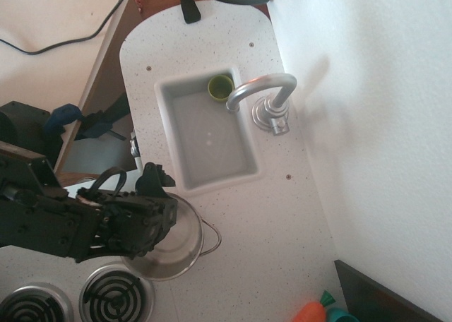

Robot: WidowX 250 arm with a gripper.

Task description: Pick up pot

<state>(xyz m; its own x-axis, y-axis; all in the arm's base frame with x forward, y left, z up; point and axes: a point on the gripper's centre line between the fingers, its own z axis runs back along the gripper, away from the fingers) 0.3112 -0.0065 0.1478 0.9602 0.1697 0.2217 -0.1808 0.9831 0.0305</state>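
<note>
The pot (182, 243) is round and shiny steel, with a thin wire loop handle (212, 238) on its right side. It stands on the speckled counter between the sink and the front burners. My black arm reaches in from the left and covers the pot's left half. My gripper (154, 179) sits at the pot's far-left rim with its dark fingers pointing toward the sink. The arm's body hides the fingertips, so I cannot tell whether they grip the rim or whether the pot is off the counter.
The sink (212, 135) holds a small green cup (220, 87) in its far corner, under a curved silver faucet (260, 90). Two coil burners (116, 294) lie at the front left. Orange and teal toys (319, 312) and a dark panel (381, 297) are at the front right.
</note>
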